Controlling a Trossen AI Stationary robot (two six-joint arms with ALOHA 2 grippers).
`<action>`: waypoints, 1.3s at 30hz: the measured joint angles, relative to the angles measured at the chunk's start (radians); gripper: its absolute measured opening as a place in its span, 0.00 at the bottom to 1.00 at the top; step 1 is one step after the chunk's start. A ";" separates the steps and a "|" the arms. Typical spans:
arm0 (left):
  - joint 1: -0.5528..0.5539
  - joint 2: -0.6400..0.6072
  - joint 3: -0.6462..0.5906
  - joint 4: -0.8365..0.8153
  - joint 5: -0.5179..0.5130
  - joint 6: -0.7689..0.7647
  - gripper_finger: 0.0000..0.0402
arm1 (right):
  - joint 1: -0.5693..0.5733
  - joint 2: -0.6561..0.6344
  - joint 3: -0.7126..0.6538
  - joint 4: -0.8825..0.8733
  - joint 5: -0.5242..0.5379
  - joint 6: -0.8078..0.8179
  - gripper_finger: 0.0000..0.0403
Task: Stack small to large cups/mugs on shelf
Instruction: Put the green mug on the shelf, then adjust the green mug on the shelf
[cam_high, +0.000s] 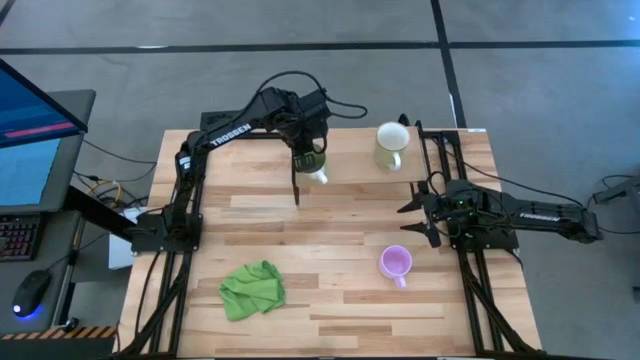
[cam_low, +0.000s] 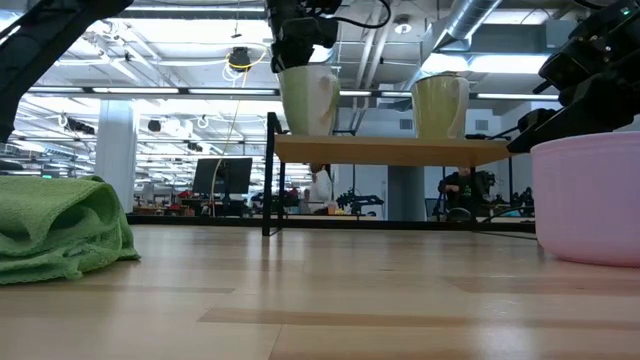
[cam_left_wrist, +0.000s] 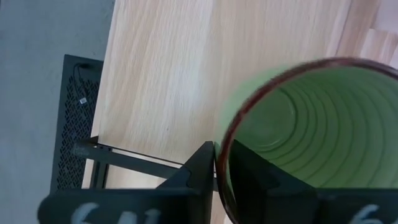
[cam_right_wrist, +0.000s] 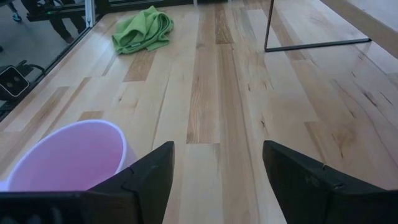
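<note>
My left gripper (cam_high: 309, 150) is shut on the green mug (cam_high: 314, 165) over the left end of the light-wood shelf (cam_high: 350, 165) at the table's far side. In the low view the mug (cam_low: 308, 98) is upright with its base at the shelf top (cam_low: 390, 150). The cream mug (cam_high: 390, 145) stands on the shelf to its right, on its base (cam_low: 440, 105). The lilac mug (cam_high: 396, 263) stands on the table, near right. My right gripper (cam_high: 410, 218) is open and empty, just beyond the lilac mug (cam_right_wrist: 68, 155). My left gripper pinches the green mug's rim (cam_left_wrist: 219, 146), one finger inside the mug (cam_left_wrist: 249, 177) and one outside (cam_left_wrist: 196, 171). The fingers come from above, pointing down. The mug hangs upright below them with its base at the shelf top; whether it rests there I cannot tell.
A crumpled green cloth (cam_high: 252, 290) lies on the table at the near left. The shelf's thin black legs (cam_high: 297, 185) stand on the table's far half. Bare wood lies between the cloth and the lilac mug.
</note>
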 joint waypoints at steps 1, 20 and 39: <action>0.000 0.000 0.000 0.000 0.000 -0.006 0.11 | 0.000 0.000 0.000 0.000 0.000 0.000 0.67; 0.000 0.000 -0.001 0.066 -0.055 0.045 0.27 | 0.000 0.000 0.000 0.000 0.000 0.000 0.67; 0.000 0.000 -0.001 0.210 -0.062 0.133 0.27 | 0.000 0.000 0.000 -0.001 0.000 0.000 0.67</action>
